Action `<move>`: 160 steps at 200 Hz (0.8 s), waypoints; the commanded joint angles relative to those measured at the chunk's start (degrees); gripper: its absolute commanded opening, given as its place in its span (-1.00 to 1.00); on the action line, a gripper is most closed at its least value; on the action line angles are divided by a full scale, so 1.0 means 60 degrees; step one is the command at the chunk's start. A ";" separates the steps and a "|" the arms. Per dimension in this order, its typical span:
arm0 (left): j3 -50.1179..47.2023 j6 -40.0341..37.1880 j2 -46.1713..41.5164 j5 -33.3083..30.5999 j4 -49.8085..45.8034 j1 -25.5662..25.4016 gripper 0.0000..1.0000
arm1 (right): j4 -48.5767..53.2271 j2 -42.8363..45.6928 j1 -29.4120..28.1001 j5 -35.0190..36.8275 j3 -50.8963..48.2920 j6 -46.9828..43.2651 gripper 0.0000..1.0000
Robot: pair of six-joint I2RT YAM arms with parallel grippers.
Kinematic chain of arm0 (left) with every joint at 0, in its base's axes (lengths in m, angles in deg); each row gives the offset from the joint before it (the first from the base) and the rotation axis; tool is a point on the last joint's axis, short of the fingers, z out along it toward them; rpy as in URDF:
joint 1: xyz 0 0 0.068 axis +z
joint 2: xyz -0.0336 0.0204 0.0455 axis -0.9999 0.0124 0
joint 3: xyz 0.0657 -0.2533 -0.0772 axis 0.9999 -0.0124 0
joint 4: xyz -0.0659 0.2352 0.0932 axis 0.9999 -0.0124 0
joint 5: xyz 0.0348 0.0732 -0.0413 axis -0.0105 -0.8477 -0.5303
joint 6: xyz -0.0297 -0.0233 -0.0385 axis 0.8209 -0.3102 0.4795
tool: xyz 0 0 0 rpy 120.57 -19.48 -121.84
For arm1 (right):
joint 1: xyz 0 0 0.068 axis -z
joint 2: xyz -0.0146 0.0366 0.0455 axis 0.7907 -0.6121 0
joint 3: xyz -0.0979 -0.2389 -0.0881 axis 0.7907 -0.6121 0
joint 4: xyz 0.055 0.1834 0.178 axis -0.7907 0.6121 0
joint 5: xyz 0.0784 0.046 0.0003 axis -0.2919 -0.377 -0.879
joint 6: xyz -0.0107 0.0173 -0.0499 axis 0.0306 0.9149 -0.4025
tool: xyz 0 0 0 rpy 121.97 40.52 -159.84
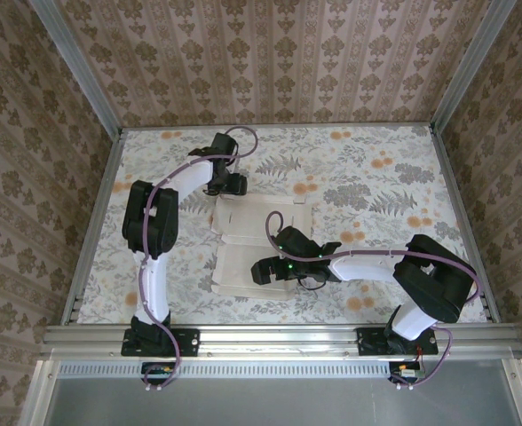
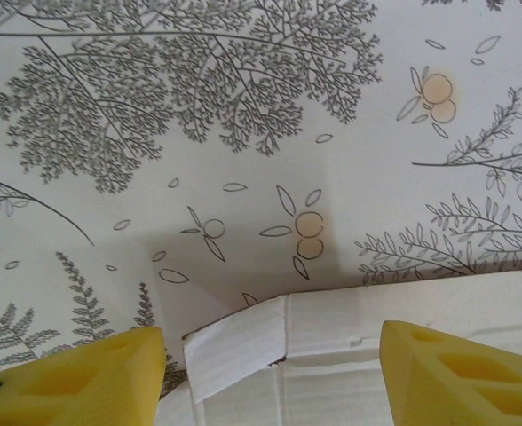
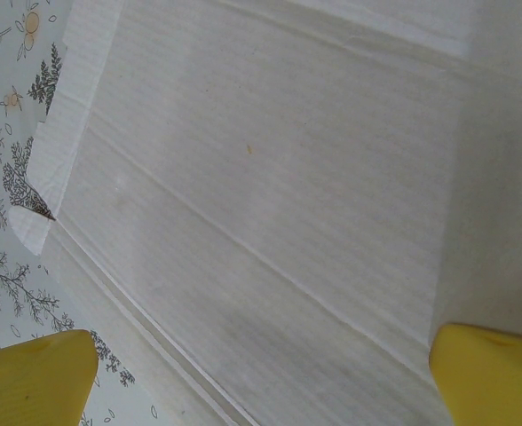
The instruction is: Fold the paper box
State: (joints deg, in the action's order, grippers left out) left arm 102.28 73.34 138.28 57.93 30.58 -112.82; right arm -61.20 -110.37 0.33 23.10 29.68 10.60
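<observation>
the paper box [image 1: 240, 264] lies flat, off-white face up, near the middle of the worktop [image 1: 385, 182], a little toward its left and near edges. no panel is raised, so i judge the folding as barely begun. its long axis seems to run from near edge to far edge, with creases crossing it left to right and a small tab [image 2: 236, 344] at the far-left corner. the left gripper [image 2: 270, 344] sits released at that far edge, jaws straddling the tab. the right gripper [image 3: 265, 359] hangs fully released over the near panel. next i need 1 gripper pinning a panel while the other lifts the far flap along its crease.
</observation>
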 commanded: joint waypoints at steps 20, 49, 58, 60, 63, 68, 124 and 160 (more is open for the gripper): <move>0.0424 0.0065 0.0321 0.0309 -0.0554 0.0098 0.26 | 0.1102 -0.0675 -0.0114 0.0041 -0.0273 0.0047 1.00; 0.0537 0.0147 0.0394 0.0264 -0.0752 0.0136 0.26 | 0.1083 -0.0683 -0.0115 0.0040 -0.0266 0.0046 1.00; 0.0566 0.0166 0.0415 0.0278 -0.0777 0.0154 0.26 | 0.1084 -0.0677 -0.0118 0.0041 -0.0266 0.0047 1.00; 0.0567 0.0178 0.0413 0.0286 -0.0787 0.0152 0.27 | 0.1084 -0.0683 -0.0127 0.0041 -0.0266 0.0047 1.00; 0.0578 0.0185 0.0420 0.0259 -0.0814 0.0145 0.27 | 0.1083 -0.0676 -0.0129 0.0038 -0.0266 0.0055 1.00; 0.0603 0.0198 0.0420 0.0236 -0.0845 0.0157 0.28 | 0.1084 -0.0675 -0.0118 0.0034 -0.0266 0.0059 1.00; 0.0717 0.0272 0.0379 0.0981 -0.0926 0.0171 0.23 | 0.1008 -0.0720 -0.0122 0.0039 -0.0321 0.0090 1.00; 0.0769 0.0318 0.0214 0.1359 -0.0948 0.0171 0.17 | 0.0963 -0.0770 -0.0130 0.0034 -0.0339 0.0106 1.00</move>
State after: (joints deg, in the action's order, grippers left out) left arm 105.19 74.28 140.08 63.35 26.75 -112.07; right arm -61.22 -110.74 0.18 23.39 29.94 10.58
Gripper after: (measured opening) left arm 0.593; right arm 0.999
